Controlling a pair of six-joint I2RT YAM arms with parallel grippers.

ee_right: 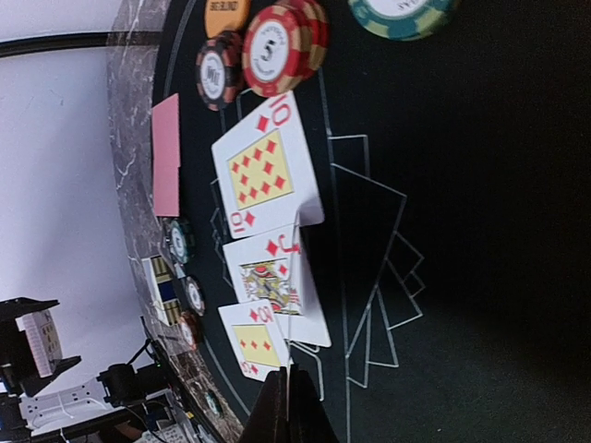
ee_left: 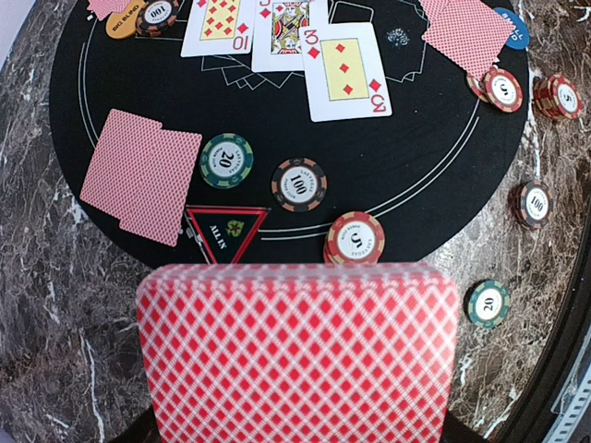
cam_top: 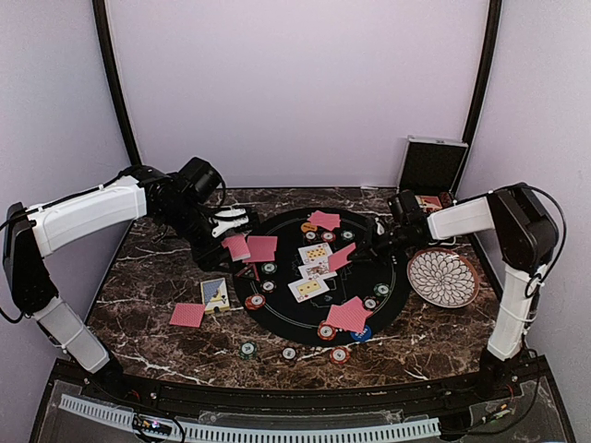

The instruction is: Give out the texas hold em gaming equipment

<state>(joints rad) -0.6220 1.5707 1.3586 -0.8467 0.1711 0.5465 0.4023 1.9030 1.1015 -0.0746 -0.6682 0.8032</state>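
My left gripper (cam_top: 228, 242) is shut on a deck of red-backed playing cards (ee_left: 297, 351) above the left rim of the round black mat (cam_top: 392, 277); the deck hides its fingers in the left wrist view. My right gripper (ee_right: 294, 406) is shut on a single card (cam_top: 341, 257), seen edge-on in the right wrist view, over the mat's middle. Below it lie three face-up diamonds: a ten (ee_right: 266, 166), a jack (ee_right: 272, 281) and a three (ee_right: 254, 340). Face-down cards (cam_top: 348, 315) and striped chips (ee_left: 298, 184) are spread over the mat, with an orange disc (cam_top: 307, 226) and a blue disc (cam_top: 362, 334).
A white patterned plate (cam_top: 443, 277) sits right of the mat, and a silver-edged black case (cam_top: 431, 166) stands open at the back right. A card box (cam_top: 214, 293) and a face-down card (cam_top: 186, 315) lie left of the mat. Three chips (cam_top: 289, 353) lie near the front edge.
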